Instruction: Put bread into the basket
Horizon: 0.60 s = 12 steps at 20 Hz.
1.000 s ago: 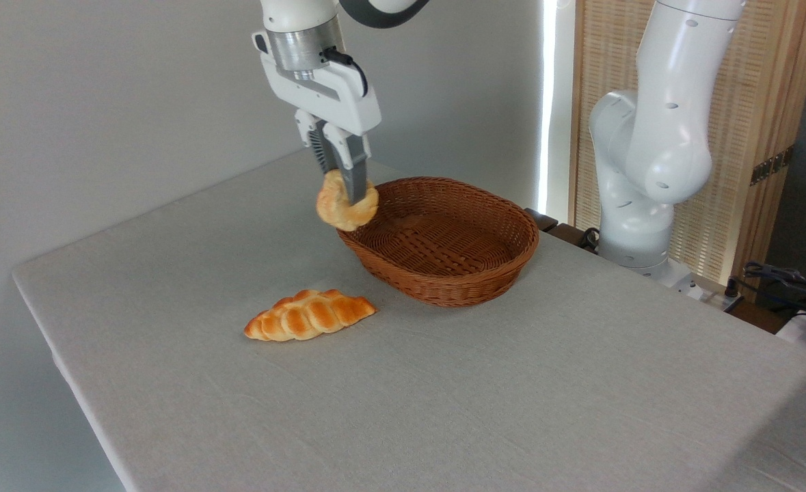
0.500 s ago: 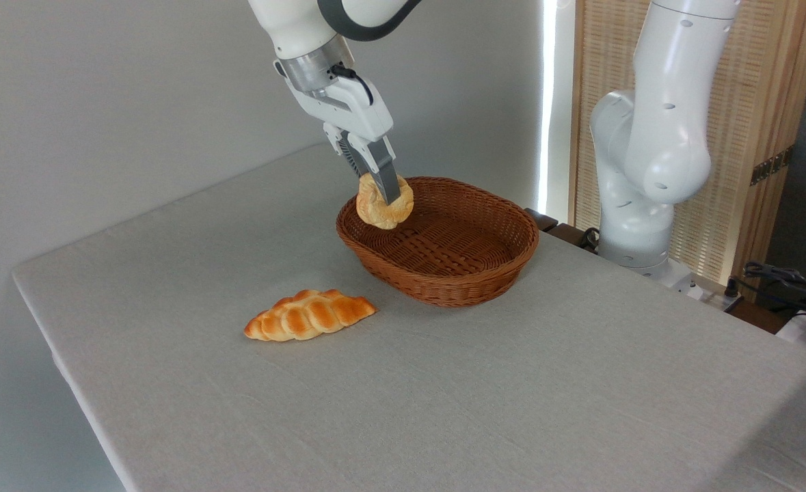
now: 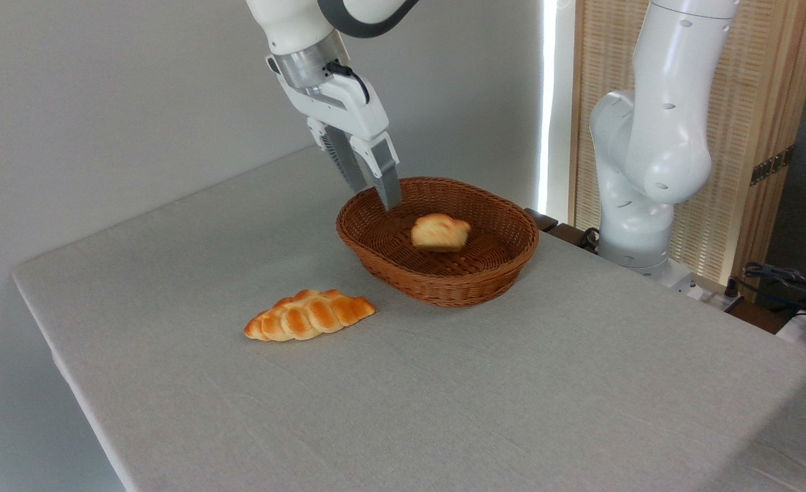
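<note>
We see the lumpy tan bread (image 3: 440,231) inside the woven wicker basket (image 3: 444,283); our tilted gripper (image 3: 377,195) hangs released above its left rim.

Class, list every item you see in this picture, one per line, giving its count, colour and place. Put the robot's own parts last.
bun: one, pale golden-tan, inside the basket
basket: one, reddish-brown wicker, on the table towards the back
braided loaf: one, orange-golden, on the table left of and in front of the basket
table: one, covered in light grey cloth
slatted screen: one, pale wood, back right
cables: several, dark, far right edge
robot arm: one, white, base at back right
tool: one, white with grey fingers, open, above the basket's left rim
</note>
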Each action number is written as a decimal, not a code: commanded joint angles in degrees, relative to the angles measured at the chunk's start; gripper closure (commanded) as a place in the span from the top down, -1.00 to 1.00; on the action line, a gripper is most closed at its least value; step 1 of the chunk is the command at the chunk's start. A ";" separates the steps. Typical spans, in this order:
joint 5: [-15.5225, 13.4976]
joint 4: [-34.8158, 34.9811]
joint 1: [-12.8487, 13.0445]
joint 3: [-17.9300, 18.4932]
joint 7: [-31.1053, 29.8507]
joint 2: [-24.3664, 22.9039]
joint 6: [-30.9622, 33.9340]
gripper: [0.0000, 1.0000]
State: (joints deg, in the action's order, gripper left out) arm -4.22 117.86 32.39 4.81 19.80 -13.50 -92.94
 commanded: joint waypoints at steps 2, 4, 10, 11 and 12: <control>0.35 -4.65 -1.10 8.01 5.59 -0.22 -6.10 1.00; 2.27 -4.74 -1.45 10.56 5.69 0.05 -10.93 1.00; 3.78 -4.83 -7.95 13.39 11.20 0.40 -18.51 1.00; 3.60 -4.83 -9.00 13.39 13.40 0.31 -18.60 1.00; 3.25 -4.92 -10.23 13.30 15.60 0.31 -18.60 1.00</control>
State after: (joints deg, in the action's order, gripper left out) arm -0.81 113.47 24.91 18.04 29.99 -13.37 -110.75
